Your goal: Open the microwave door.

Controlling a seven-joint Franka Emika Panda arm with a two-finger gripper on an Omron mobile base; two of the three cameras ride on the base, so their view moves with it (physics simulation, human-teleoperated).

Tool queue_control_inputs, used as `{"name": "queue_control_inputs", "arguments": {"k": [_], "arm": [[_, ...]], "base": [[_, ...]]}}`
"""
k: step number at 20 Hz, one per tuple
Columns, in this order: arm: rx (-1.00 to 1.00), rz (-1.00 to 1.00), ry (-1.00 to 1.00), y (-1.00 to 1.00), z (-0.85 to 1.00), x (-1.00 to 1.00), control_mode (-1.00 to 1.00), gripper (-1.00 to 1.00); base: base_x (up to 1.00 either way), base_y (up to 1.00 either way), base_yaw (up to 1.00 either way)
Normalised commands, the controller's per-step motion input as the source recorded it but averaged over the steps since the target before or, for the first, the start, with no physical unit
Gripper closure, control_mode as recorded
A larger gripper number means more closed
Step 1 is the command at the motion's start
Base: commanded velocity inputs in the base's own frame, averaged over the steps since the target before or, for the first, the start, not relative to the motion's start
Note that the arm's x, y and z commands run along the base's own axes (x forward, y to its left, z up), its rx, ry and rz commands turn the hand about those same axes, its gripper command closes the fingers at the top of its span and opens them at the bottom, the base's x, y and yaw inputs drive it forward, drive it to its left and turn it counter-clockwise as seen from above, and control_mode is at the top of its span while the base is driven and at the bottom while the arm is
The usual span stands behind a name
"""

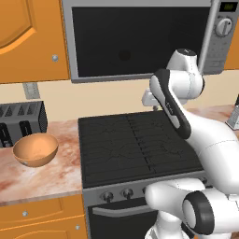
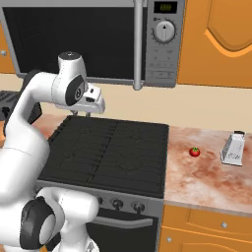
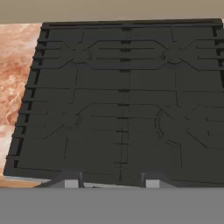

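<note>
The microwave door is a wide grey-framed panel with dark glass, mounted above the stove and lying flush with the microwave. Its long grey bar handle runs upright along the door's right edge, next to the control panel. The right base view shows the door and its handle from the other side. My gripper hangs below the door and left of the handle, pointing down over the back of the stove. In the hand view its fingertips stand wide apart with nothing between them, so it is open.
The black stove top lies under the hand. On the left counter are an orange bowl and a dark toaster. On the right counter are a small tomato and a metal grater. Orange cabinets flank the microwave.
</note>
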Motion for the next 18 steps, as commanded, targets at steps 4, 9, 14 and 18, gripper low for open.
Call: {"name": "queue_control_inputs", "arguments": {"k": [4, 9, 14, 18], "arm": [[0.0, 0.0, -0.15, -0.14, 0.01, -0.22, -1.0, -1.0], [0.0, 0.0, -0.55, -0.45, 0.38, -0.46, -1.0, -1.0], [0.0, 0.0, -0.45, -0.34, 0.76, -0.45, -1.0, -1.0], [0.0, 0.0, -0.27, -0.36, 0.78, -0.31, -1.0, -1.0]], "base": [[0.0, 0.0, 0.0], [0.0, 0.0, 0.0], [0.0, 0.0, 0.0], [0.0, 0.0, 0.0]]}}
